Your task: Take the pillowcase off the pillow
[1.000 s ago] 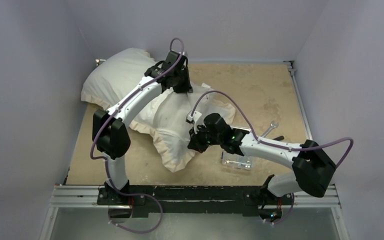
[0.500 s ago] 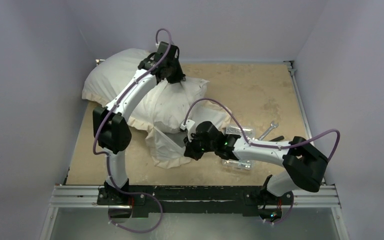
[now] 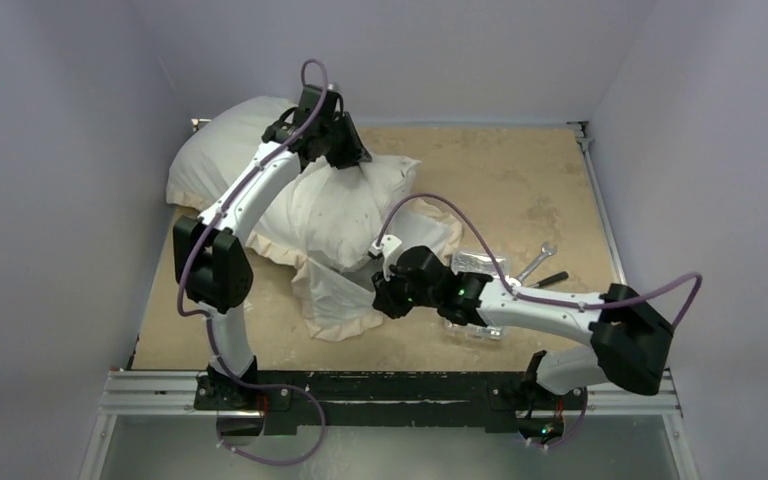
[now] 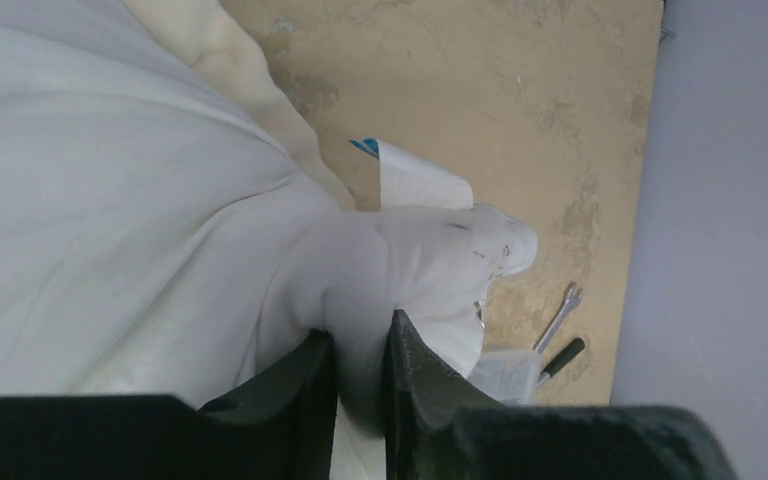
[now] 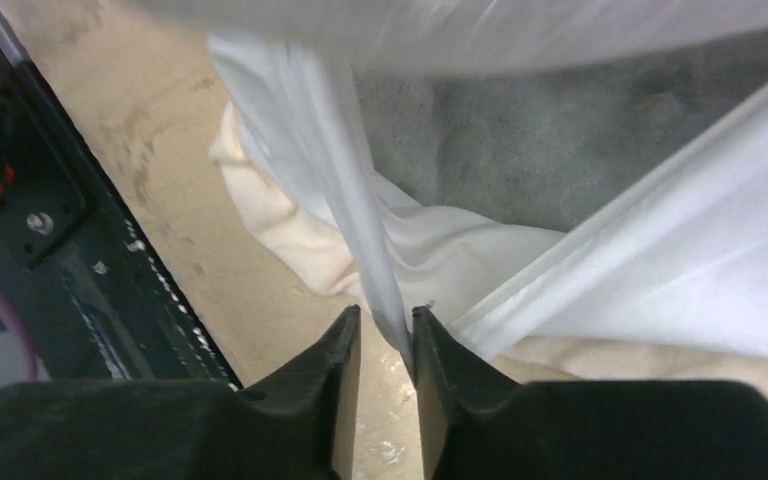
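The plump white pillow (image 3: 335, 205) lies at the back left, partly in the pillowcase (image 3: 330, 300), whose cream frill trails toward the front. My left gripper (image 3: 348, 158) is shut on a bunch of the pillow's white fabric (image 4: 420, 265) near its far corner, and the cream frill (image 4: 245, 80) shows beside it. My right gripper (image 3: 384, 297) is slightly open around a thin white fold of the pillowcase (image 5: 370, 240) at its near edge. The grey plush face (image 5: 540, 130) and cream frill (image 5: 280, 225) show in the right wrist view.
A clear plastic box (image 3: 475, 322), a wrench (image 3: 536, 260) and a black-handled tool (image 3: 552, 279) lie right of the pillowcase, under my right arm. A white tag with blue print (image 4: 415, 180) lies on the tan table (image 3: 520, 180). Walls close in left, right and back.
My left gripper has moved back and left with the white fabric, bunching the pillow toward the back. My right gripper has barely moved, opening slightly around the pillowcase fold.
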{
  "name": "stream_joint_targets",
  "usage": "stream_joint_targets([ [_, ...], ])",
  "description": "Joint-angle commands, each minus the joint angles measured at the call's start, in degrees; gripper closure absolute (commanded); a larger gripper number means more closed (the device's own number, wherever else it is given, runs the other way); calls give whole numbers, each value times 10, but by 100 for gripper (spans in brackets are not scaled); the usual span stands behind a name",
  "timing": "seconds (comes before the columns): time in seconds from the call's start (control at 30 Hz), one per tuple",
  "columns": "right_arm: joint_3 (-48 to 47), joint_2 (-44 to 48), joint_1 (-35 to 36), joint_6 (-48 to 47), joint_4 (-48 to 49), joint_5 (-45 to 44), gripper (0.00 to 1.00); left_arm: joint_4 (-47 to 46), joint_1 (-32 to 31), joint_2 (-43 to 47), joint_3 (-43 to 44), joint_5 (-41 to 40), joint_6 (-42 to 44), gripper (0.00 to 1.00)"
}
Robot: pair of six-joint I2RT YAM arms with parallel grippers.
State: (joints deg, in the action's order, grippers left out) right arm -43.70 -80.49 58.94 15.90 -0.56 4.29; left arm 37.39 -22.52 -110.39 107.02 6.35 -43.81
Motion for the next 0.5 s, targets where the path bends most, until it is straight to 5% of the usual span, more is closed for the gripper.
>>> stream_joint_targets([
  [0.0,-20,70,22,44,-88,-47,64,-105,34,88,-33,19,41,72],
  [0.13,-39,112,17,49,-94,-114,40,-51,34,136,-38,7,96,48],
  [0.27,-66,129,11,52,-103,-154,3,-3,35,194,-49,-26,137,33],
  [0.47,-138,75,9,51,-135,-150,1,24,35,306,-147,-78,172,16],
])
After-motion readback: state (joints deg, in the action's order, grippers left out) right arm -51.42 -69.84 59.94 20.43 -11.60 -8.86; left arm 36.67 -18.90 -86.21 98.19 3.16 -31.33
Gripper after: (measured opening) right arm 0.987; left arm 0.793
